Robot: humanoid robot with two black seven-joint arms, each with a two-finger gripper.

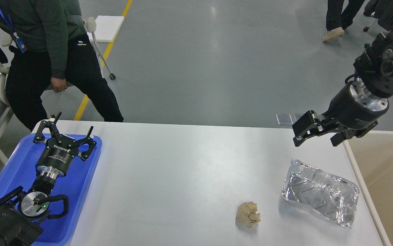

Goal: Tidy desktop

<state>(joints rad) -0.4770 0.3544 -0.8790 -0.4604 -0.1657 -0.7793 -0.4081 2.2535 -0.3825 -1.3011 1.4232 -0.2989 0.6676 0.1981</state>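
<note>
The white desktop fills the lower part of the head view. A crumpled brown paper ball lies near its front right. A crushed silver foil tray lies to the right of the ball, close to the desktop's right edge. My right gripper is open and empty, held in the air above the desktop's far right corner, beyond the foil tray. My left gripper is open and empty, over the far end of the blue tray at the left.
A beige bin with a cream rim stands against the desktop's right edge. A person in a green top sits beyond the far left corner on a chair. Another person's legs show far right.
</note>
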